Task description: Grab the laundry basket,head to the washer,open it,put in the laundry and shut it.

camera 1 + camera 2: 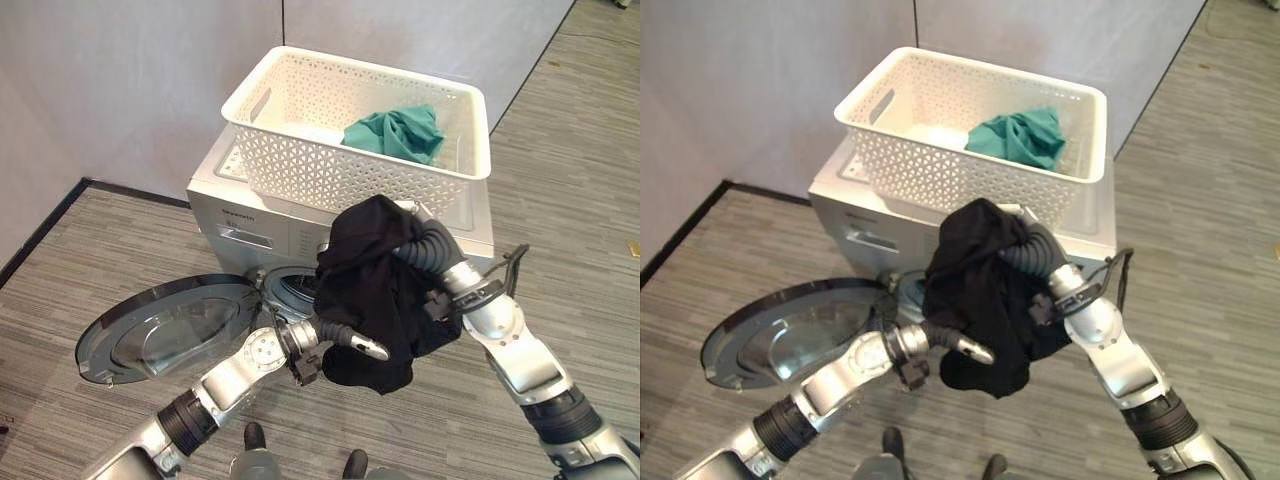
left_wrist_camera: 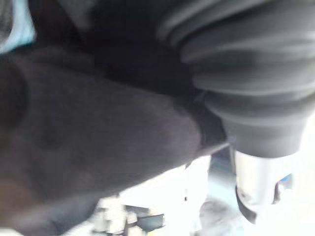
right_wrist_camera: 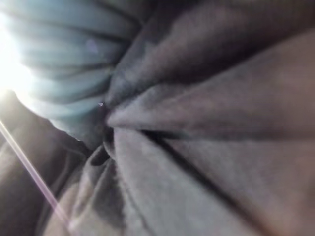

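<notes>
the black garment (image 1: 365, 290) is draped over the right hand (image 1: 425, 245), fingers hidden, above the washer (image 1: 235, 225)'s open door (image 1: 165, 325); the left hand (image 1: 365, 345) is open beside it, fingers extended. the basket (image 1: 300, 160) sits on top.

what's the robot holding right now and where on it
A bunched black cloth garment: the right hand is buried in its upper folds, and the left hand is open beside it lower down.
</notes>
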Motion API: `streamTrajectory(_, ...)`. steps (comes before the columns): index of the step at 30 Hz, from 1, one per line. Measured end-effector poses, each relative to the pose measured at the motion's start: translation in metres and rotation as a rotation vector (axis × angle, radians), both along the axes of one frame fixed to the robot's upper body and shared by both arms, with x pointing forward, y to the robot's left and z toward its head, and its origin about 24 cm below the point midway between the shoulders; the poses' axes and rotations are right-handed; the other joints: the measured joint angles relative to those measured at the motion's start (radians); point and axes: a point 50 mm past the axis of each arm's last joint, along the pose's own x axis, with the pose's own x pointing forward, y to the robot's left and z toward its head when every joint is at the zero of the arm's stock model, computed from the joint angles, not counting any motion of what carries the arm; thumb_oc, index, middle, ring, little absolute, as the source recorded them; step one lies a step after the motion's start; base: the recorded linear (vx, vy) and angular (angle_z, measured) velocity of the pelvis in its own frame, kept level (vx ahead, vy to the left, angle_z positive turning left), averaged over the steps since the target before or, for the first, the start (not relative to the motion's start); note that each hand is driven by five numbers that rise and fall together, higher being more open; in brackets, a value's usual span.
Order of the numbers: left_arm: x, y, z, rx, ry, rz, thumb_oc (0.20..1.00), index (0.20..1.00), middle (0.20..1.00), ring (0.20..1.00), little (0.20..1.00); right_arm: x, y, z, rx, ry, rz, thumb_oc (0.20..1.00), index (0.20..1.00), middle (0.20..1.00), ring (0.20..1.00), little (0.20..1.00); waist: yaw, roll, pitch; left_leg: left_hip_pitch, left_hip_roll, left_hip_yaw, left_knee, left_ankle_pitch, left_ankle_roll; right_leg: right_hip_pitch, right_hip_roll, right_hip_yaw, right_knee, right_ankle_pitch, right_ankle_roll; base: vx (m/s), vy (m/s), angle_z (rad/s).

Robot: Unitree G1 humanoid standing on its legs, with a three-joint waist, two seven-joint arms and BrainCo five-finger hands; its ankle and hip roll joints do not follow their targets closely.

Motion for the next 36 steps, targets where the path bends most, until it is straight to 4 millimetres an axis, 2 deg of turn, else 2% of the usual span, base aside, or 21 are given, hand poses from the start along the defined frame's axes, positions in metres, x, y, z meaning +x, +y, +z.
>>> streamTrajectory(10, -0.002, -0.009, 0.002, 0.118, -0.154, -0.072, 1.000, 1.000, 1.000, 1.000, 1.000, 0.006, 0.003, -0.005, 0.004, 0.017, -0.012, 0.200, 0.200, 0.200, 0.200, 0.200, -0.001, 0.001, 0.000, -0.024, 0.000, 0.000, 0.002, 0.002, 0.001, -0.024, -0.001, 0.000, 0.001, 0.002, 0.000, 0.00, 0.000, 0.00)
streamTrajectory(11, -0.001, -0.011, 0.001, 0.133, -0.167, -0.080, 0.724, 0.724, 0.724, 0.724, 0.724, 0.008, 0.005, -0.007, 0.004, 0.027, -0.009, 0.200, 0.200, 0.200, 0.200, 0.200, -0.001, 0.001, 0.000, -0.028, 0.000, 0.000, 0.002, 0.002, 0.001, -0.029, -0.001, 0.000, 0.001, 0.002, 0.000, 0.00, 0.000, 0.00)
streamTrajectory(12, 0.000, -0.013, 0.001, 0.138, -0.173, -0.082, 0.724, 0.724, 0.724, 0.724, 0.724, 0.008, 0.006, -0.008, 0.007, 0.031, -0.009, 0.200, 0.200, 0.200, 0.200, 0.200, -0.001, 0.002, 0.000, -0.033, 0.001, 0.000, 0.002, 0.002, 0.002, -0.034, -0.001, 0.000, 0.002, 0.002, 0.000, 0.00, 0.000, 0.00)
streamTrajectory(13, 0.002, -0.014, -0.001, 0.146, -0.179, -0.075, 0.592, 0.592, 0.592, 0.592, 0.592, 0.009, 0.007, -0.009, 0.013, 0.034, -0.011, 0.200, 0.200, 0.200, 0.200, 0.200, 0.000, 0.003, 0.001, -0.035, 0.001, 0.001, 0.002, 0.003, 0.002, -0.037, -0.001, 0.000, 0.003, 0.002, 0.000, 0.00, 0.000, 0.00)
streamTrajectory(14, 0.004, -0.016, -0.005, 0.148, -0.168, -0.062, 0.504, 0.504, 0.504, 0.504, 0.504, 0.009, 0.007, -0.009, 0.018, 0.038, -0.015, 0.200, 0.200, 0.200, 0.200, 0.200, -0.001, 0.004, 0.002, -0.035, 0.000, 0.001, 0.002, 0.003, 0.002, -0.037, -0.001, 0.000, 0.003, 0.002, 0.000, 0.00, 0.000, 0.00)
streamTrajectory(15, 0.005, -0.018, -0.009, 0.146, -0.150, -0.049, 0.335, 0.335, 0.335, 0.335, 0.335, 0.010, 0.008, -0.010, 0.031, 0.042, -0.026, 0.200, 0.200, 0.200, 0.200, 0.200, -0.001, 0.005, 0.002, -0.035, 0.000, 0.002, 0.001, 0.003, 0.002, -0.039, -0.001, 0.001, 0.003, 0.002, 0.000, 0.00, 0.000, 0.00)
streamTrajectory(16, 0.007, -0.020, -0.010, 0.141, -0.142, -0.039, 0.285, 0.285, 0.285, 0.285, 0.285, 0.010, 0.008, -0.010, 0.035, 0.045, -0.031, 0.200, 0.200, 0.200, 0.200, 0.200, -0.001, 0.005, 0.003, -0.037, 0.001, 0.002, 0.001, 0.003, 0.002, -0.040, -0.001, 0.001, 0.003, 0.002, 0.000, 0.00, 0.000, 0.00)
streamTrajectory(17, 0.007, -0.021, -0.011, 0.138, -0.137, -0.028, 0.200, 0.200, 0.200, 0.200, 0.200, 0.010, 0.008, -0.011, 0.036, 0.046, -0.033, 0.200, 0.200, 0.200, 0.200, 0.200, 0.000, 0.006, 0.003, -0.039, 0.001, 0.002, 0.001, 0.003, 0.002, -0.042, -0.001, 0.001, 0.003, 0.002, 0.000, 0.00, 0.000, 0.00)
streamTrajectory(21, 0.009, -0.022, -0.010, 0.119, -0.141, 0.001, 0.200, 0.200, 0.200, 0.200, 0.200, 0.011, 0.006, -0.011, 0.046, 0.044, -0.054, 0.200, 0.200, 0.200, 0.200, 0.200, 0.000, 0.013, 0.018, -0.052, 0.002, 0.000, 0.002, 0.004, 0.002, -0.054, 0.001, 0.000, 0.003, 0.002, 0.000, 0.00, 0.000, 0.00)
streamTrajectory(26, 0.009, -0.020, -0.011, 0.106, -0.142, 0.047, 0.200, 0.200, 0.200, 0.200, 0.200, 0.012, 0.005, -0.011, 0.057, 0.037, -0.072, 0.200, 0.200, 0.200, 0.200, 0.200, 0.004, 0.006, 0.029, -0.057, 0.002, -0.002, 0.002, 0.004, 0.002, -0.055, 0.002, -0.004, 0.000, 0.002, 0.000, 0.00, -0.023, 0.01)
streamTrajectory(29, 0.011, -0.009, -0.016, 0.071, -0.113, 0.138, 0.200, 0.200, 0.200, 0.200, 0.200, 0.012, 0.005, -0.012, 0.061, 0.041, -0.073, 0.200, 0.200, 0.200, 0.200, 0.200, 0.004, 0.005, 0.030, -0.061, 0.002, -0.007, 0.002, 0.004, 0.002, -0.055, 0.003, -0.009, -0.001, 0.002, 0.000, 0.00, -0.023, 0.03)
streamTrajectory(30, 0.012, -0.006, -0.017, 0.079, -0.116, 0.157, 0.200, 0.200, 0.200, 0.200, 0.200, 0.012, 0.005, -0.012, 0.061, 0.043, -0.074, 0.395, 0.395, 0.395, 0.395, 0.395, 0.004, 0.004, 0.030, -0.063, 0.002, -0.009, 0.002, 0.004, 0.002, -0.056, 0.004, -0.012, -0.001, 0.002, 0.000, 0.00, -0.033, 0.08)
streamTrajectory(31, 0.011, -0.003, -0.019, 0.083, -0.116, 0.171, 0.200, 0.200, 0.200, 0.200, 0.200, 0.011, 0.005, -0.013, 0.061, 0.047, -0.075, 0.940, 0.940, 0.940, 0.940, 0.940, 0.004, 0.004, 0.030, -0.064, 0.003, -0.012, 0.002, 0.004, 0.001, -0.055, 0.005, -0.016, -0.001, 0.002, 0.000, 0.00, -0.026, 0.09)
streamTrajectory(32, 0.011, 0.003, -0.023, 0.083, -0.099, 0.205, 0.200, 0.200, 0.200, 0.200, 0.200, 0.011, 0.004, -0.016, 0.060, 0.057, -0.078, 1.000, 1.000, 1.000, 1.000, 1.000, 0.004, 0.004, 0.031, -0.065, 0.003, -0.016, 0.002, 0.005, 0.000, -0.055, 0.006, -0.022, -0.001, 0.002, 0.000, 0.00, -0.026, 0.08)
streamTrajectory(36, 0.011, 0.023, -0.032, 0.094, -0.073, 0.301, 0.200, 0.200, 0.200, 0.200, 0.200, 0.005, -0.005, -0.030, 0.068, 0.129, -0.079, 1.000, 1.000, 1.000, 1.000, 1.000, 0.012, -0.008, 0.038, -0.066, 0.003, -0.022, 0.002, 0.007, -0.001, -0.053, 0.006, -0.026, -0.001, 0.002, 0.000, 0.00, -0.016, 0.03)
